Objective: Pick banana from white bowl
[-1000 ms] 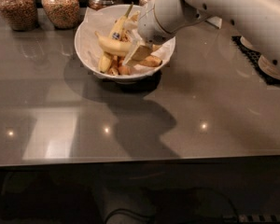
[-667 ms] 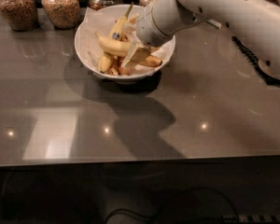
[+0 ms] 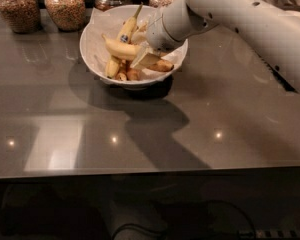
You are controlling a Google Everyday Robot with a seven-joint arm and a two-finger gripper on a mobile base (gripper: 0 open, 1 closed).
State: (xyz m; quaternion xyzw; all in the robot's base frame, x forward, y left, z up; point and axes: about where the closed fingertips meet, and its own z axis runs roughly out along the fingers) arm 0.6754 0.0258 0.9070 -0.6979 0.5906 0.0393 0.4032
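Observation:
The white bowl (image 3: pixel 92 49), lined with crinkled white paper, stands at the back middle of the grey table. The banana (image 3: pixel 120 49), bright yellow and curved, lies across the bowl's middle, with its right end under my gripper. My gripper (image 3: pixel 145 59) is down inside the bowl at that right end, touching or nearly touching the banana. A slimmer banana with a blue sticker (image 3: pixel 126 33) leans behind it, stem up. Small brown-spotted bananas (image 3: pixel 162 65) lie at the bowl's front and right.
Several glass jars of grains stand along the back edge, such as the left jar (image 3: pixel 17 9) and its neighbour (image 3: pixel 65 6). My white arm (image 3: pixel 240 14) reaches in from the upper right. The table's front edge (image 3: pixel 140 171) runs across the lower part.
My gripper stays down in the bowl at the banana's right end. The arm behind it has shifted slightly. The bananas look unmoved.

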